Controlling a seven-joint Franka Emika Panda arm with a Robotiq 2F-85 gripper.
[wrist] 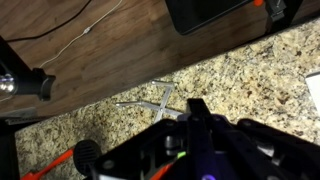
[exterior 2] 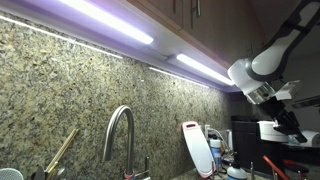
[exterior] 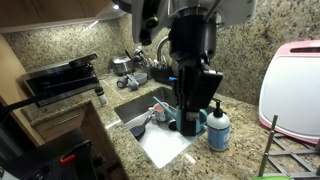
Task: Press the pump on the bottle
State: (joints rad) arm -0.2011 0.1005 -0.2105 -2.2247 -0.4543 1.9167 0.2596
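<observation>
**Clenched gripper hung over the counter, away from the soap bottle at the sink**

In an exterior view, the black gripper [exterior: 193, 110] hung over the granite counter, with its fingers clenched together and nothing seen between them. The blue-grey bottle [exterior: 218, 132] stood upright on the granite counter [exterior: 240, 160] at the sink's edge, away from the gripper, at about its 4 o'clock in the picture. The black pump [exterior: 216, 107] topped the bottle at its 12 o'clock, clear of the gripper.

A curved faucet [exterior: 160, 48] rose at the gripper's 11 o'clock, and a pink-rimmed cutting board [exterior: 295, 85] leaned at the bottle's 2 o'clock.

In the wrist view, the gripper's dark body [wrist: 195, 135] filled the 6 o'clock part of the picture above speckled granite, with a wooden floor [wrist: 110, 50] toward 12 o'clock. The bottle did not show there.

In an exterior view, the white arm [exterior 2: 262, 68] reached in from 2 o'clock.
</observation>
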